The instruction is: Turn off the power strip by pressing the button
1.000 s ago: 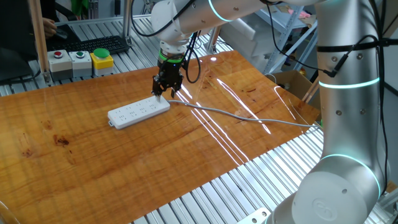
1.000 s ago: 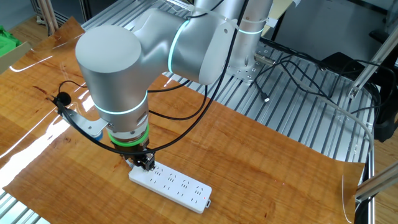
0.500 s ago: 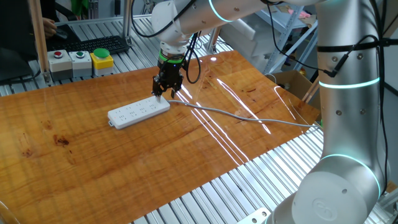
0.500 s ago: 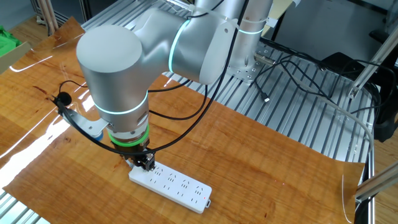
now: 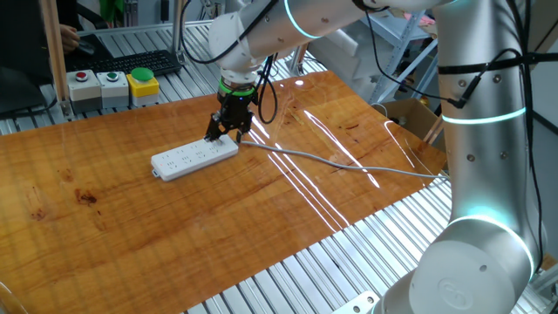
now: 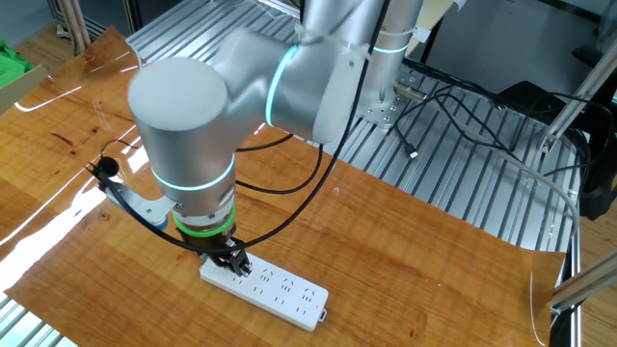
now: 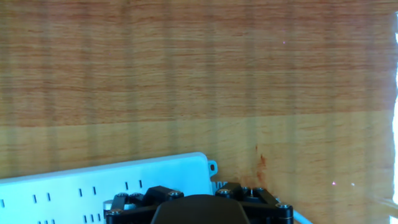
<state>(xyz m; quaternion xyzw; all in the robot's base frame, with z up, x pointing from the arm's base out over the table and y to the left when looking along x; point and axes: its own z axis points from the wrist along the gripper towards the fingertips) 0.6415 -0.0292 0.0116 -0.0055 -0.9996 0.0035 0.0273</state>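
Note:
The power strip (image 5: 193,155) is a long white bar with a row of sockets, lying flat on the wooden table (image 5: 174,227). Its grey cable (image 5: 331,161) runs off to the right. My gripper (image 5: 216,135) points down over the strip's cable end, at or just above its top. In the other fixed view the gripper (image 6: 235,264) sits on the far-left end of the strip (image 6: 275,286). The hand view shows the strip's white end (image 7: 93,180) and only the gripper's black body (image 7: 193,210). The fingertips and the button are hidden.
A box with red, green and yellow buttons (image 5: 113,83) and a keyboard (image 5: 139,61) lie at the back left. A cardboard box (image 5: 410,118) stands off the table's right edge. Loose black cables (image 6: 463,106) lie on the metal frame.
The gripper has tilted and shifted slightly left along the strip's cable end. The arm's wrist has swung with it. The power strip has not moved.

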